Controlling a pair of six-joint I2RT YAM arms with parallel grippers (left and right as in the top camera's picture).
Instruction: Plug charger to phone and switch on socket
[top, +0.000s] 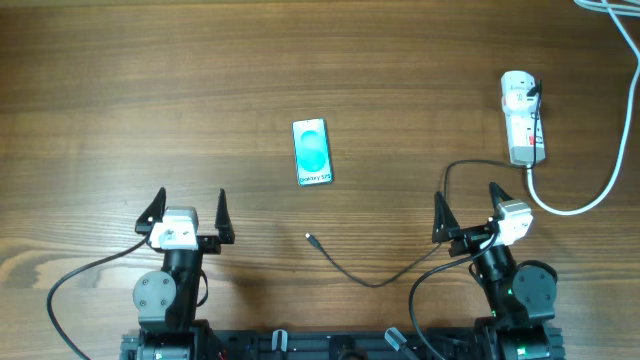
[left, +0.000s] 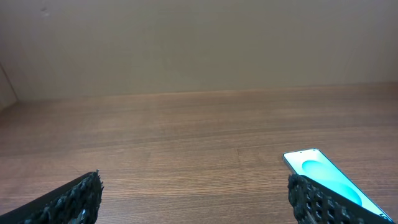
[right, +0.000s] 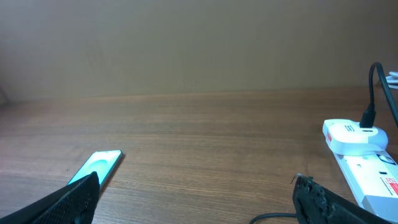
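Observation:
The phone (top: 312, 152) lies flat mid-table, cyan screen up, white text band at its near end; it also shows in the left wrist view (left: 326, 177) and the right wrist view (right: 99, 165). The charger cable (top: 380, 279) runs from its small metal tip (top: 309, 238) in front of the phone, curves right and up to the black plug in the socket (top: 522, 130). The white socket strip shows in the right wrist view (right: 364, 155) with the plug seated. My left gripper (top: 188, 212) and right gripper (top: 467, 208) are both open and empty, near the table's front edge.
The socket's thick white cord (top: 600, 200) loops from the strip's near end up the right edge of the wooden table (top: 150, 90). A plain wall backs the table in both wrist views.

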